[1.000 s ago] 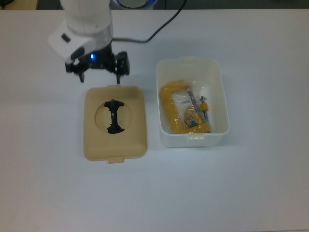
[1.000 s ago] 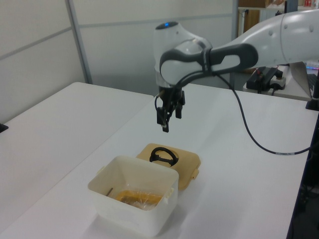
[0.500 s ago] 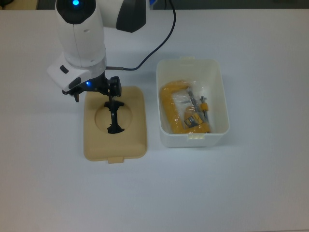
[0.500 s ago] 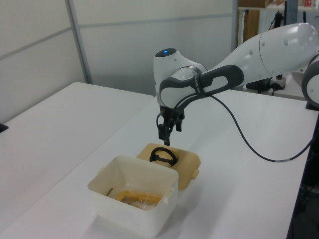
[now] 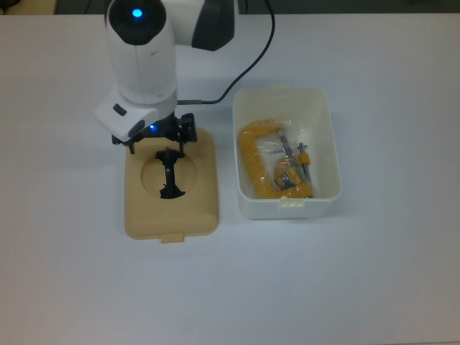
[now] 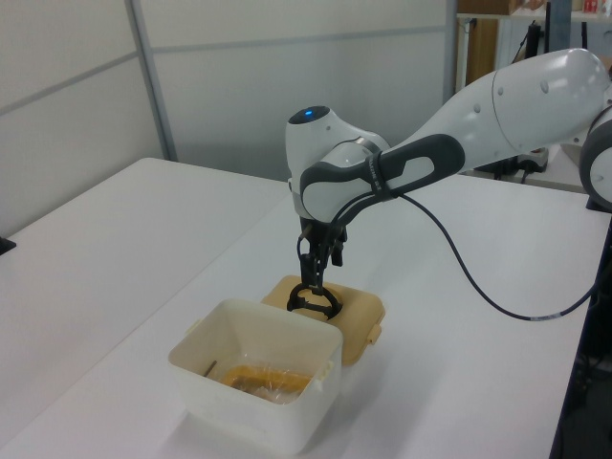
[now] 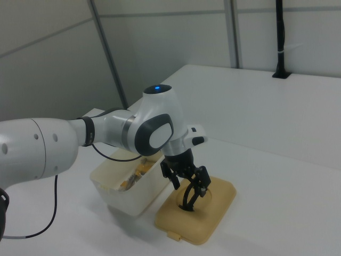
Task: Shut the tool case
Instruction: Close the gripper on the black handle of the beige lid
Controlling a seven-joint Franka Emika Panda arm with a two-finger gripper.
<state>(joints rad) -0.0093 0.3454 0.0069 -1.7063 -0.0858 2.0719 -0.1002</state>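
The tan lid (image 5: 171,184) is lying flat on the white tabletop (image 5: 359,273), just beside the open white tub (image 5: 286,152) on the top view's left, a narrow gap separating their edges. The hand (image 5: 159,141) is hanging over the lid's black handle (image 5: 169,175), its fingers standing apart. Bare tabletop is surrounding the lid's other edges.
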